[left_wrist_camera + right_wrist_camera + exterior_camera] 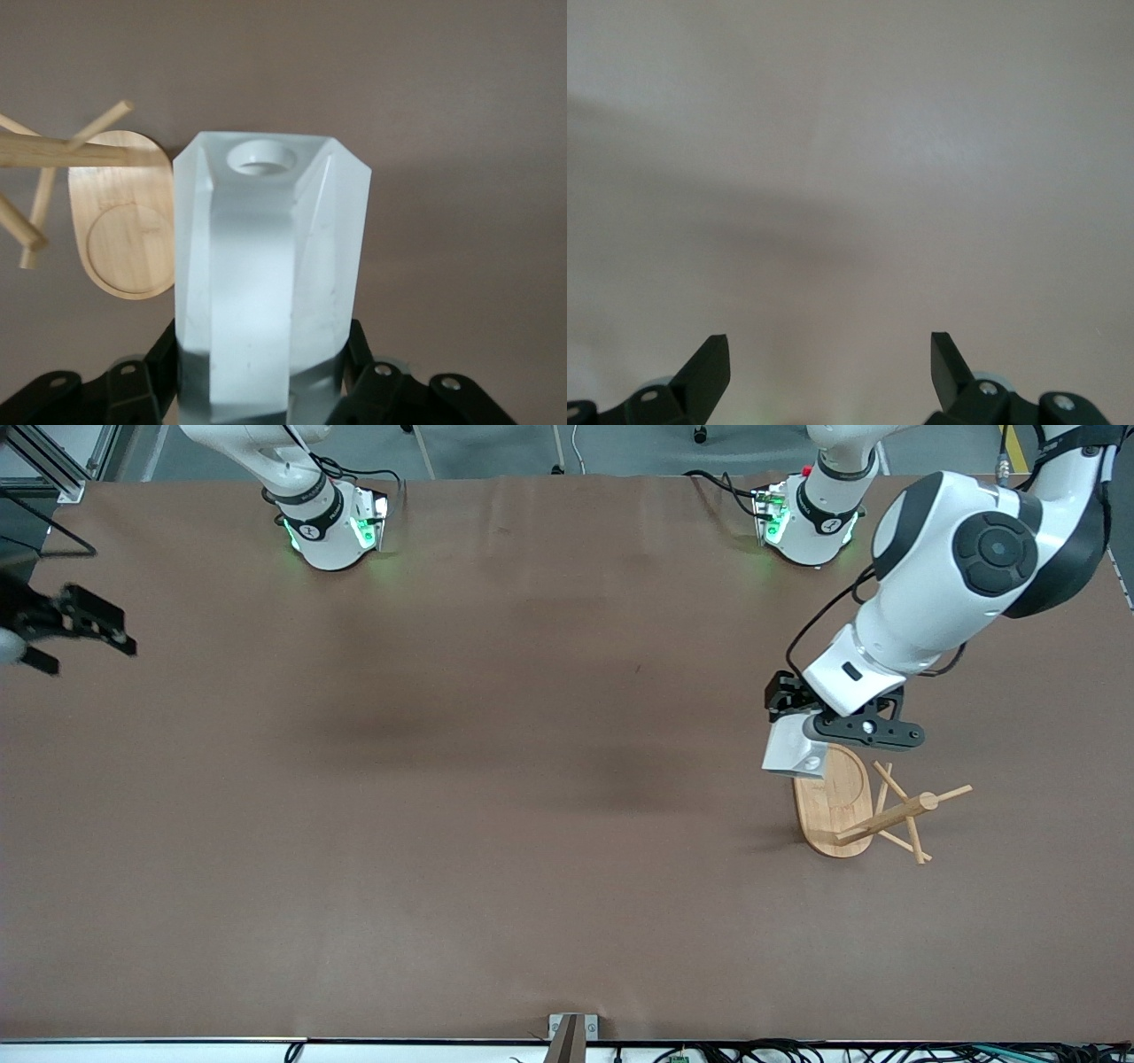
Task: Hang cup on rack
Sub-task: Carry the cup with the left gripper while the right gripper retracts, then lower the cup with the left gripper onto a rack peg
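You see the white faceted cup (791, 755) aloft over the oval base's edge; the bamboo rack (850, 808) stands upright, pegs bare.

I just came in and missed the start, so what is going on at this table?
The left gripper is shut on a small white faceted cup and holds it in the air over the oval base of a light bamboo mug rack, which stands toward the left arm's end of the brown table. The cup is not yet on any peg. The right gripper waits open over the table's edge at the right arm's end, holding nothing.
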Tool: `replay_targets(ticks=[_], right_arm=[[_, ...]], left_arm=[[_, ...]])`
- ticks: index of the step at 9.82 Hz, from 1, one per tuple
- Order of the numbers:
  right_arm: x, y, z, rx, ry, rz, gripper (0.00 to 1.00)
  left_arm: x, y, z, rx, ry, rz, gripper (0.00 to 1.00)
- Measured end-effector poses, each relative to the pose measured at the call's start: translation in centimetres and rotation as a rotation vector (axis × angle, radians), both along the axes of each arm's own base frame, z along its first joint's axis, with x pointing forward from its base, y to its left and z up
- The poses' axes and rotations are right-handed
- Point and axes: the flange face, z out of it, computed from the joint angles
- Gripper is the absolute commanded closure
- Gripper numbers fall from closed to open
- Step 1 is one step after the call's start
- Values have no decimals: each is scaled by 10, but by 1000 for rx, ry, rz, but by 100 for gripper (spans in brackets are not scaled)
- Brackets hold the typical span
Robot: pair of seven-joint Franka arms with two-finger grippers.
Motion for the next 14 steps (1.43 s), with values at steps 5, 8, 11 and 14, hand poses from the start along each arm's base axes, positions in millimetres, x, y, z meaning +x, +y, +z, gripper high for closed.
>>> replay_targets(ticks=[5,8,11,14], right_arm=[[-13,-11,45,-36,-15,-37,2],[-4,10,30,-46,16,-173,2],[6,14,13,-47,12,-192,2],[13,13,6,-45,-30,-194,2]], left_arm=[[8,52,-30,3,37,-146,99],[4,52,-42,4,57,-198,99],[8,81,-56,-8,74,-246,99],[13,94,-74,-37,96,-284,99]])
